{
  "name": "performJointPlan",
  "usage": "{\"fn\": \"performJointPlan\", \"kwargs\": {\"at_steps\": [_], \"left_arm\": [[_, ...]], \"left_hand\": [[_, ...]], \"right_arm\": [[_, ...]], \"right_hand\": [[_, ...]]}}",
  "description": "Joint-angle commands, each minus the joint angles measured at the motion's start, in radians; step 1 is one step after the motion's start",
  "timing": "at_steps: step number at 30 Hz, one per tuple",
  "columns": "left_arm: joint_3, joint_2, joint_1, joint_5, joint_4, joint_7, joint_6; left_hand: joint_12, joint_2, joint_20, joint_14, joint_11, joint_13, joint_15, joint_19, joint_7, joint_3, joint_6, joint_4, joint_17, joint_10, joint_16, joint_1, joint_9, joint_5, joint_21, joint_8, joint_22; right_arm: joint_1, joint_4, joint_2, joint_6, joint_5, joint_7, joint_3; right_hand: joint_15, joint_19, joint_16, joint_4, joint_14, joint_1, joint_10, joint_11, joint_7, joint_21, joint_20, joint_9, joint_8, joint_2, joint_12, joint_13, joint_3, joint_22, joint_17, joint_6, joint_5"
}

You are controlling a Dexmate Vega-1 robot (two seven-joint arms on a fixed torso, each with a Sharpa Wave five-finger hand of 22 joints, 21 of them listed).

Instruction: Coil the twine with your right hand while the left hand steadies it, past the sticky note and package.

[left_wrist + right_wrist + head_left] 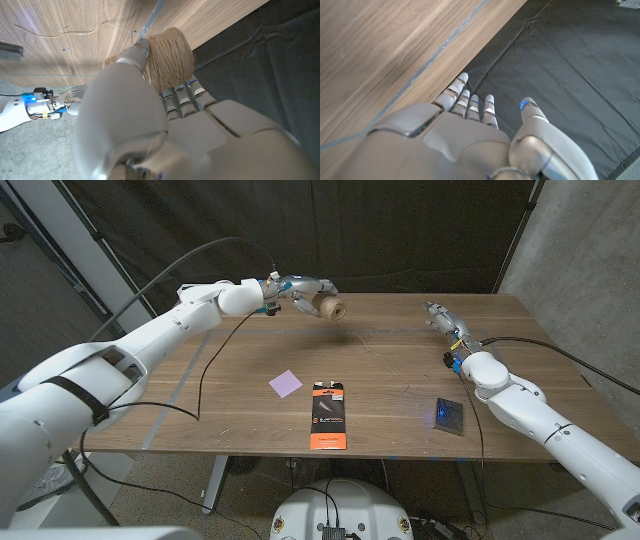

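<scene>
- Twine spool (331, 308) sits gripped in your left hand (300, 290), raised beyond the sticky note (285, 383).
- Your right hand (441, 317) is released, fingers straight, grasping nothing; coiling looks unstarted.

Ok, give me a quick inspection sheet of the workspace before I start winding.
Surface: wooden table, pale tape line along its left side.
Job's things: twine spool gripped by the left hand above the table's far edge; loose twine strand trailing across the wood.
Clutter: purple sticky note; orange-and-black package; small dark box.
Hands: right hand holds nothing, fingers straight.
Cables: black cable over the left side.
Surroundings: dark curtain behind.
</scene>
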Motion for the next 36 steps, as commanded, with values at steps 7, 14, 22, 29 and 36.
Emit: {"fn": "performJointPlan", "kwargs": {"at_steps": [7, 14, 22, 29, 36], "left_arm": [[-0.003, -0.038, 0.002, -0.062, 0.024, -0.004, 0.026], [0.001, -0.049, -0.005, -0.084, 0.039, -0.016, 0.023], [0.002, -0.059, -0.008, -0.104, 0.041, -0.028, 0.032], [0.004, -0.072, -0.014, -0.120, 0.056, -0.034, 0.031], [0.004, -0.085, -0.018, -0.143, 0.075, -0.041, 0.027]], "left_hand": [[0.003, 0.011, 0.008, 0.012, 0.001, 0.004, -0.004, -0.001, -0.002, 0.002, 0.011, 0.008, 0.044, 0.011, 0.005, -0.005, 0.010, 0.008, 0.012, 0.011, 0.002], [0.003, 0.011, 0.008, 0.014, 0.002, 0.004, -0.002, -0.002, -0.002, 0.003, 0.014, 0.008, 0.043, 0.012, 0.004, -0.007, 0.011, 0.010, 0.013, 0.013, 0.002], [0.002, 0.011, 0.010, 0.014, 0.003, 0.004, -0.001, -0.004, 0.000, 0.004, 0.014, 0.008, 0.043, 0.012, 0.003, -0.008, 0.011, 0.013, 0.014, 0.014, 0.002], [0.000, 0.012, 0.010, 0.014, 0.003, 0.004, -0.002, -0.004, 0.000, 0.004, 0.015, 0.009, 0.043, 0.012, 0.003, -0.011, 0.011, 0.015, 0.015, 0.015, 0.002], [0.000, 0.011, 0.010, 0.016, 0.004, 0.004, -0.001, -0.004, 0.000, 0.005, 0.015, 0.009, 0.041, 0.015, 0.001, -0.013, 0.012, 0.017, 0.017, 0.016, 0.002]], "right_arm": [[0.026, -0.010, -0.007, -0.062, -0.036, -0.002, -0.024], [0.043, 0.006, -0.004, -0.056, -0.031, 0.024, -0.031], [0.058, 0.006, -0.008, -0.074, -0.040, 0.035, -0.043], [0.074, 0.010, -0.008, -0.083, -0.053, 0.050, -0.060], [0.086, 0.024, 0.001, -0.080, -0.071, 0.048, -0.075]], "right_hand": [[-0.004, 0.019, 0.009, -0.027, 0.028, 0.028, 0.032, -0.010, -0.010, 0.008, -0.005, 0.002, 0.005, -0.003, 0.007, 0.005, 0.003, 0.004, 0.002, 0.025, -0.006], [-0.013, 0.029, 0.010, -0.049, 0.038, 0.053, 0.046, -0.020, -0.016, 0.008, -0.012, 0.002, 0.006, 0.002, 0.008, 0.005, 0.012, 0.004, 0.001, 0.036, -0.008], [-0.016, 0.033, 0.007, -0.078, 0.041, 0.089, 0.049, -0.027, -0.021, 0.006, -0.016, 0.002, 0.004, 0.003, 0.003, 0.004, 0.025, 0.003, 0.000, 0.040, -0.011], [-0.016, 0.035, 0.004, -0.099, 0.044, 0.114, 0.050, -0.028, -0.022, 0.004, -0.016, 0.002, -0.004, -0.002, -0.001, 0.005, 0.032, 0.003, -0.001, 0.028, -0.015], [-0.025, 0.048, 0.006, -0.120, 0.061, 0.151, 0.073, -0.037, -0.021, 0.005, -0.023, 0.002, -0.004, -0.013, 0.002, 0.005, 0.039, 0.003, -0.002, 0.033, -0.018]]}}
